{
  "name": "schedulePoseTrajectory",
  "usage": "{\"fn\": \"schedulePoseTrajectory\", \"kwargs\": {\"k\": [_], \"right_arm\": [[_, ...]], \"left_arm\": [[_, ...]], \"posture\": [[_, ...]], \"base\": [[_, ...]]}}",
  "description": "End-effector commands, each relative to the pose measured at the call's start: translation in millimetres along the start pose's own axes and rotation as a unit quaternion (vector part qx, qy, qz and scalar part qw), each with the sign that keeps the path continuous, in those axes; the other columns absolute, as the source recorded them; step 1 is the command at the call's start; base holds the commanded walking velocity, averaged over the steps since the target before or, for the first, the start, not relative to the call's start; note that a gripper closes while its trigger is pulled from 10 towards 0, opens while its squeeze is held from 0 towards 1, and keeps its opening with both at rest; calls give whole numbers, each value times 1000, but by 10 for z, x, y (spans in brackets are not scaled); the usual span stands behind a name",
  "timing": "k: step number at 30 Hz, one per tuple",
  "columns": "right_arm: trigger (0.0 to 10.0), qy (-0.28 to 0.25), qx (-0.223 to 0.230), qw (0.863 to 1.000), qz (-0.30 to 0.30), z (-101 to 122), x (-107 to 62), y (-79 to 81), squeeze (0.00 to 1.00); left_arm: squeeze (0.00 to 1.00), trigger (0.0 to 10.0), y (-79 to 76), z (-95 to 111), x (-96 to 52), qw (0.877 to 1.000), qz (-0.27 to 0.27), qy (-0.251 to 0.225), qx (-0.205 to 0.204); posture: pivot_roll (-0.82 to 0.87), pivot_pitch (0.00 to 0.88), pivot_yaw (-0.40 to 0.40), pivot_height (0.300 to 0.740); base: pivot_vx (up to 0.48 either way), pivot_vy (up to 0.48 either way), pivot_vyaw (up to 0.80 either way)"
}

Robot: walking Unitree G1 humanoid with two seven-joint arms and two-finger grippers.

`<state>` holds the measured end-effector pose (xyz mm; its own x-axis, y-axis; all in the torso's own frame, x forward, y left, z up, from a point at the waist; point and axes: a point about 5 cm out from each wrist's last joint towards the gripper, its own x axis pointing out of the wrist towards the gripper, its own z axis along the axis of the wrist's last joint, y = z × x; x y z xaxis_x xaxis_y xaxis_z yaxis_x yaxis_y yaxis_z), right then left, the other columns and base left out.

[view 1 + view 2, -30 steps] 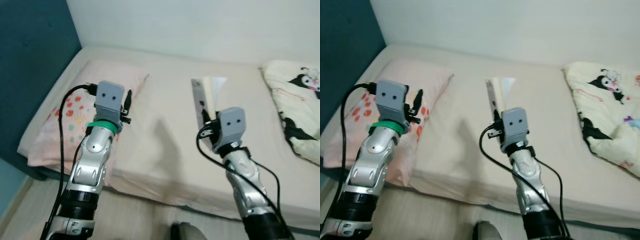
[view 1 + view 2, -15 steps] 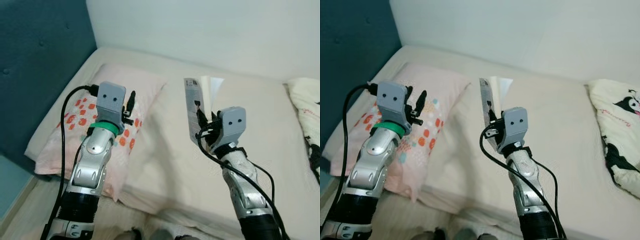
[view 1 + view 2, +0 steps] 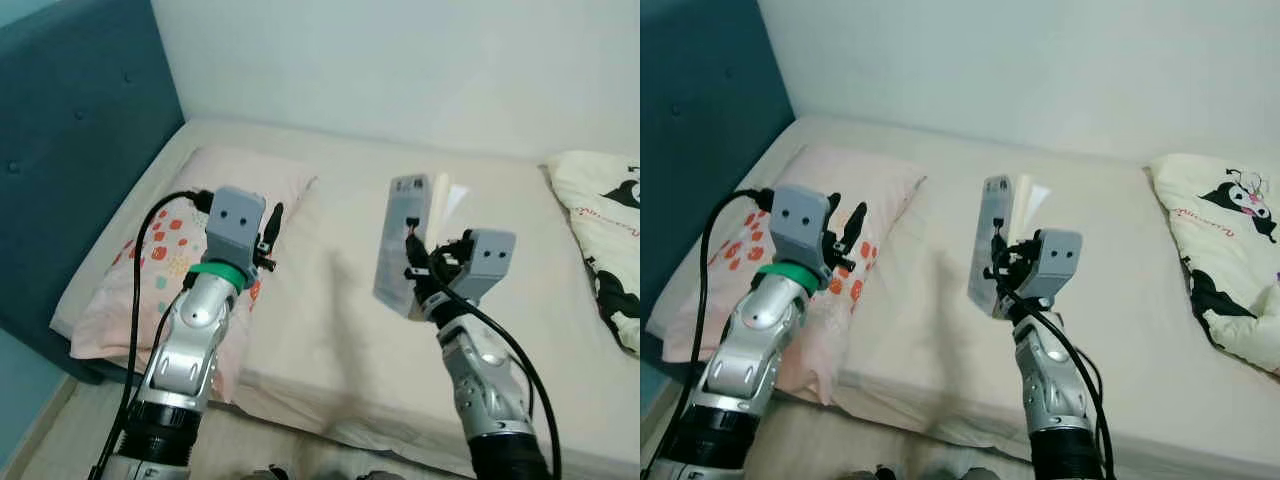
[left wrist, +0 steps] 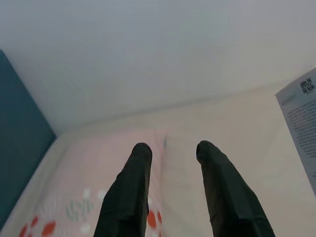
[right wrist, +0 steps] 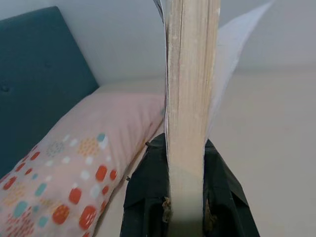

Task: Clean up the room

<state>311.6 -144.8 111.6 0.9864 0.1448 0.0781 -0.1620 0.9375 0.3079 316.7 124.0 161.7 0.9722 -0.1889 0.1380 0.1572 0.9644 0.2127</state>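
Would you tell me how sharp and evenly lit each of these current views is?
Left eye view: evenly lit, fairly sharp, a soft shadow on the bed beside the book. Left wrist view: the fingers are soft, the wall hazy. Right wrist view: the book's page edges are very close and slightly blurred; the pillow is clearer.

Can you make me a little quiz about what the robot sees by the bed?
1. True or false: the right gripper is shut on a book.
2. What lies on the bed below the left gripper? A) a pink spotted pillow B) a red ball C) a shoe
3. Fill in: the headboard beside the pillow is dark ____.

Key
1. True: both fingers clamp the book, which is held upright.
2. A.
3. Teal. Bonus: the left gripper's fingers are apart and hold nothing.
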Motion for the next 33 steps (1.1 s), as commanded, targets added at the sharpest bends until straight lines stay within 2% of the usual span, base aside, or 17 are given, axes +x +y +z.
{"fn": "schedulePoseTrajectory", "kwargs": {"k": [1, 7, 19, 23, 25, 26, 28, 33], "right_arm": [[10000, -15, 17, 1000, 13, 67, 57, 44, 0], [10000, -10, 87, 996, 34, 43, 88, 124, 0], [10000, 3, 127, 991, 41, -12, 116, 152, 0], [10000, 7, 143, 989, 46, -22, 117, 159, 0], [10000, 16, 236, 968, 86, -13, 118, 218, 0], [10000, 16, 268, 958, 100, 3, 118, 240, 0], [10000, 18, 306, 944, 125, 24, 119, 274, 0], [10000, 20, 364, 916, 170, 39, 139, 317, 0]], "left_arm": [[0, 10000, -24, -106, -40, 1000, 1, 19, 5], [0, 10000, -6, -140, -121, 1000, 6, 27, 6], [0, 10000, 51, -145, -175, 999, 14, 28, 11], [0, 10000, 52, -141, -178, 999, 13, 28, 12], [0, 10000, 61, -119, -189, 999, 11, 28, 13], [0, 10000, 65, -113, -191, 999, 11, 28, 14], [0, 10000, 72, -99, -194, 999, 10, 27, 14], [0, 10000, 108, -44, -196, 1000, 10, 23, 16]], "posture": [[-74, 0, 61, 699], [-44, 15, 53, 669], [-27, 39, 60, 614], [-27, 42, 62, 609], [-19, 62, 70, 599], [-19, 62, 70, 599], [-18, 65, 72, 599], [1, 97, 84, 599]], "base": [[0, 0, 0], [0, 0, 0], [0, 0, 0], [0, 0, 0], [0, 0, 0], [0, 0, 0], [0, 0, 0], [0, 0, 0]]}}
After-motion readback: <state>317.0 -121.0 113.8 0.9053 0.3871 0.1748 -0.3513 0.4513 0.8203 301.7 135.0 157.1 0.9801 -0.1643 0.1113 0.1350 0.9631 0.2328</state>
